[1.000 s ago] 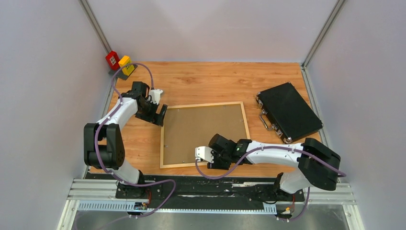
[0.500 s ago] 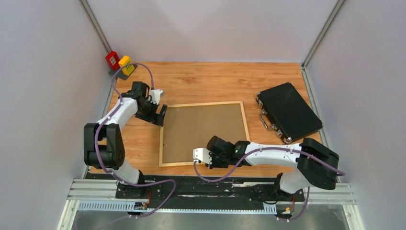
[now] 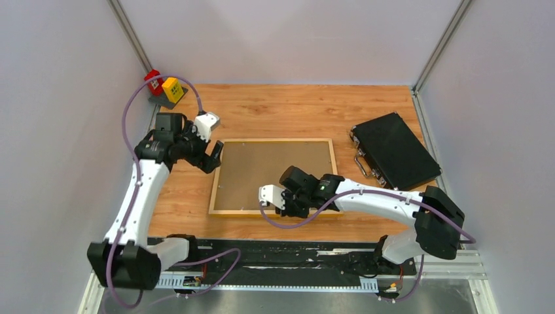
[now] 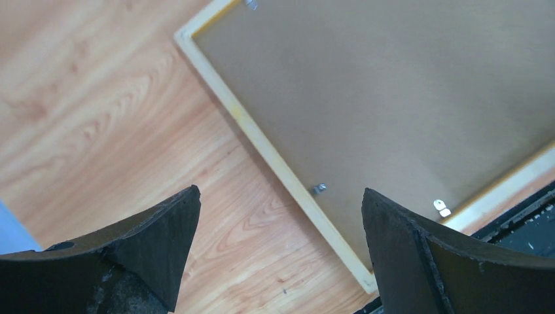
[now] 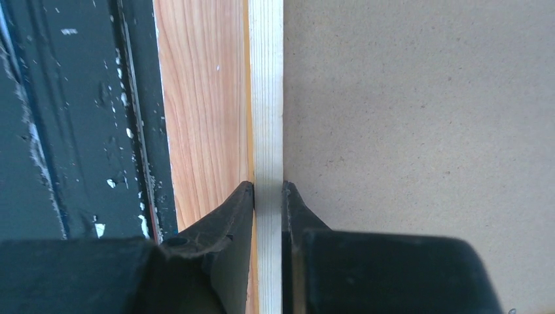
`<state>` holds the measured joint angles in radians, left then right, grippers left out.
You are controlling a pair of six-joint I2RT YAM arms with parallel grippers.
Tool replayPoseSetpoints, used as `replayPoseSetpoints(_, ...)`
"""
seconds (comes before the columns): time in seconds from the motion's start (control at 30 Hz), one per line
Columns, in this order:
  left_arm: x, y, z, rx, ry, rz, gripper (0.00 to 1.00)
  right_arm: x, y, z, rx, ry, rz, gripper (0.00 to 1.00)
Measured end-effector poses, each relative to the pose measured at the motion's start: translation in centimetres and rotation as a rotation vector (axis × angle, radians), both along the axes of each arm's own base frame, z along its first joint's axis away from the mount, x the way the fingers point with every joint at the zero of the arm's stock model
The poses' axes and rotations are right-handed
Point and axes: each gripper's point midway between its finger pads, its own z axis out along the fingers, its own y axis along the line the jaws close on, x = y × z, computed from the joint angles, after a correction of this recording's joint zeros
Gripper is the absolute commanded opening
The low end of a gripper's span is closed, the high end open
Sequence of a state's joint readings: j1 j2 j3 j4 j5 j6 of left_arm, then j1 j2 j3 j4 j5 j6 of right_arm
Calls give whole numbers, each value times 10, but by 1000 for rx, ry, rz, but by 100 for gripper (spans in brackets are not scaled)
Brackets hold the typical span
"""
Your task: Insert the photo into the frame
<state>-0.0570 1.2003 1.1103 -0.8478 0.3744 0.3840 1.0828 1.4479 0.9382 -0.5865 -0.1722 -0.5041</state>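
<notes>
Frame [image 5: 266, 98] looks stiff yet light, best held by its thin rail, which right gripper [image 5: 268, 190] pinches; left gripper [image 4: 280, 196] hangs spread.

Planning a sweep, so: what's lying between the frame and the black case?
Only bare wooden tabletop lies between the frame and the black case, clearest in the top external view.
</notes>
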Motion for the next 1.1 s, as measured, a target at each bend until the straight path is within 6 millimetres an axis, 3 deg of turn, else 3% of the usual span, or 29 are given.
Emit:
replayPoseSetpoints(0.07, -13, -8, 29, -3, -107, -67, 100, 4, 6, 11, 27, 11, -6, 0)
replayPoseSetpoints(0.23, -57, -28, 80, 11, -341, -248, 100, 14, 10, 38, 51, 53, -28, 0)
replayPoseSetpoints(0.37, -80, -36, 98, 24, -446, -348, 100, 28, 23, 73, 105, 66, -43, 0)
replayPoseSetpoints(0.53, -83, -47, 87, 50, -420, -452, 100, 42, 30, 103, 158, 77, -63, 0)
replayPoseSetpoints(0.87, -86, -82, 64, 147, -396, -724, 100, 62, 25, 115, 152, 159, -121, 0)
replayPoseSetpoints(1.1, -83, -91, 53, 213, -418, -806, 100, 71, 25, 128, 195, 196, -147, 0)
